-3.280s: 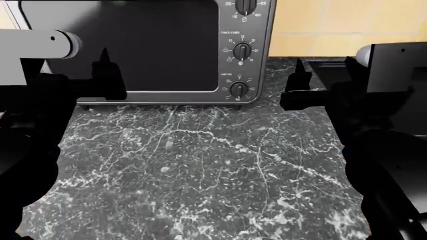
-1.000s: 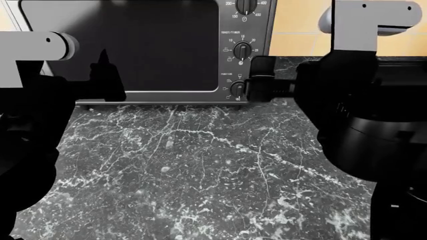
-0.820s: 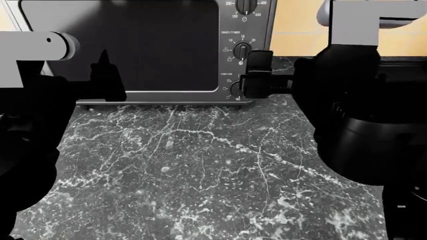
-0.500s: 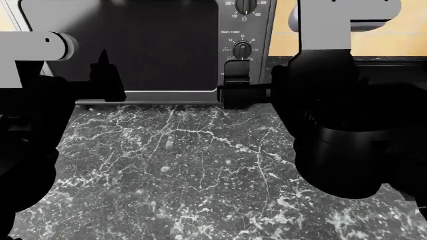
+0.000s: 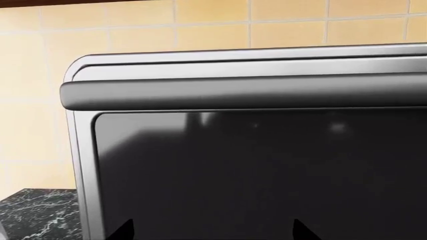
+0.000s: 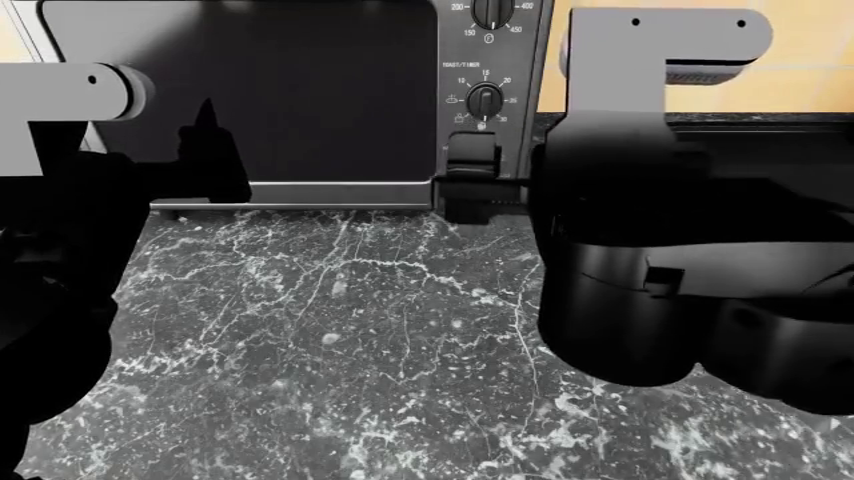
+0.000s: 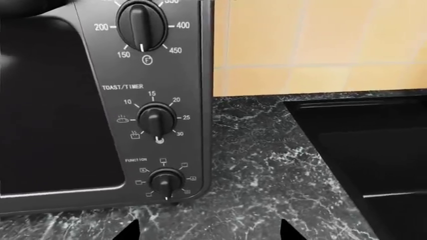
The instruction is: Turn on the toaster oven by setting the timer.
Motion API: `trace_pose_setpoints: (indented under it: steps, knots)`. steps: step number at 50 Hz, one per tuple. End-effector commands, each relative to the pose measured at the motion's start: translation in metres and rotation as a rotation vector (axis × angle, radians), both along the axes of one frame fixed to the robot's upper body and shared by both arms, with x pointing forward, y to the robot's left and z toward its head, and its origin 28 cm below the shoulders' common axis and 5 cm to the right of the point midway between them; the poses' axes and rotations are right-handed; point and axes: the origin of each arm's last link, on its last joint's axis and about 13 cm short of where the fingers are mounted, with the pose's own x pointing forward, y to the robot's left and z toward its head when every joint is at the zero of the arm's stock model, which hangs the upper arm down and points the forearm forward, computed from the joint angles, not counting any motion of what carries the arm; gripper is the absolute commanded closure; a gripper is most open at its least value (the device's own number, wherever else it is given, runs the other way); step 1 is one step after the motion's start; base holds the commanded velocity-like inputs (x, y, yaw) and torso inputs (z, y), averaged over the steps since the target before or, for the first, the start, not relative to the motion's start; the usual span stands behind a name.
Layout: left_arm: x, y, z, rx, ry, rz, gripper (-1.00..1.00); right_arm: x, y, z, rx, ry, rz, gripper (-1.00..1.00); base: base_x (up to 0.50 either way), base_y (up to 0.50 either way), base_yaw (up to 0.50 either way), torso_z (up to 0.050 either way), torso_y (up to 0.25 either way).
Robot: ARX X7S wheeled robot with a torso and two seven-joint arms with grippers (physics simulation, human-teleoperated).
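Observation:
The silver toaster oven [image 6: 267, 90] with its dark glass door stands at the back of the counter. Its timer [image 6: 485, 100], a black knob labelled TOAST/TIMER and ringed by 10, 20, 30, sits mid-panel; in the right wrist view the timer [image 7: 157, 120] has its pointer down. My right gripper [image 6: 470, 172] is open and empty, just below the timer, in front of the oven's lowest knob; its tips show wide apart in its own view [image 7: 208, 232]. My left gripper [image 6: 207, 150] is open and empty before the door [image 5: 253, 170].
The temperature knob [image 7: 141, 25] is above the timer and the function knob [image 7: 165, 181] below it. A black sink [image 7: 360, 150] lies right of the oven. The dark marble counter [image 6: 347, 330] spreads in front; a tiled wall [image 7: 313, 35] is behind.
My right arm has swung left and forward, bringing its gripper from right of the oven to in front of the lower knobs. The left arm has not moved.

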Motion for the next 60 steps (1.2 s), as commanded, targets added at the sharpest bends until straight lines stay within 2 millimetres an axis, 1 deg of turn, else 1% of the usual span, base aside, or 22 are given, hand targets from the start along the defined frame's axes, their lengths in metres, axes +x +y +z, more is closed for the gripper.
trace_pose_setpoints:
  steps: [1,7,25,48,60]
  knots:
    - [0.000,0.000,0.000,-0.001,0.000,-0.001,-1.00,0.001,0.007,0.001,0.012,-0.020,-0.054,-1.00,0.00,0.00,0.00,0.000,0.000]
    - [0.000,0.000,0.000,-0.002,0.001,-0.001,-1.00,0.000,0.012,0.002,0.015,-0.035,-0.035,-1.00,0.00,0.00,0.00,0.000,0.000]
    - [0.000,0.000,0.000,-0.002,0.000,-0.001,-1.00,-0.001,0.015,-0.002,-0.004,-0.035,0.012,-1.00,0.00,0.00,0.00,0.000,0.000]
    - [0.000,0.001,0.000,-0.004,0.000,0.001,-1.00,0.007,0.018,-0.003,-0.028,-0.079,0.081,-1.00,0.00,0.00,0.00,0.000,0.000]
    - [-0.001,0.001,0.000,-0.006,0.001,0.002,-1.00,0.013,0.020,-0.006,-0.040,-0.067,0.093,-1.00,0.00,0.00,0.00,0.000,0.000]
